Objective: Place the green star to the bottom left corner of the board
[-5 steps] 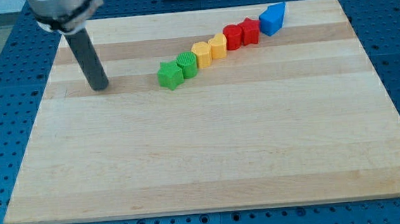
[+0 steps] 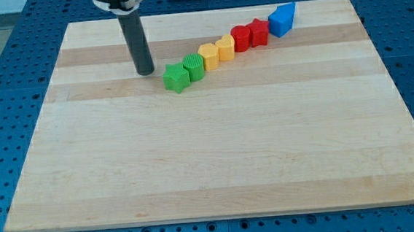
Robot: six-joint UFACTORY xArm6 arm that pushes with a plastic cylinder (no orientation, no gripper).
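The green star (image 2: 176,77) sits on the wooden board (image 2: 209,152), left of centre near the view's top. It is the left end of a slanted row of blocks. My tip (image 2: 145,71) rests on the board just left of and slightly above the green star, a short gap away, not touching it. The board's bottom left corner (image 2: 14,224) lies far below and to the left.
The row runs up to the right from the star: a green ridged block (image 2: 193,66), two yellow blocks (image 2: 209,56) (image 2: 225,48), two red blocks (image 2: 242,37) (image 2: 259,32), and a blue block (image 2: 282,19). A blue pegboard (image 2: 0,86) surrounds the board.
My tip has moved to the right and slightly toward the view's top, from well left of the green star to close beside it. No block has moved.
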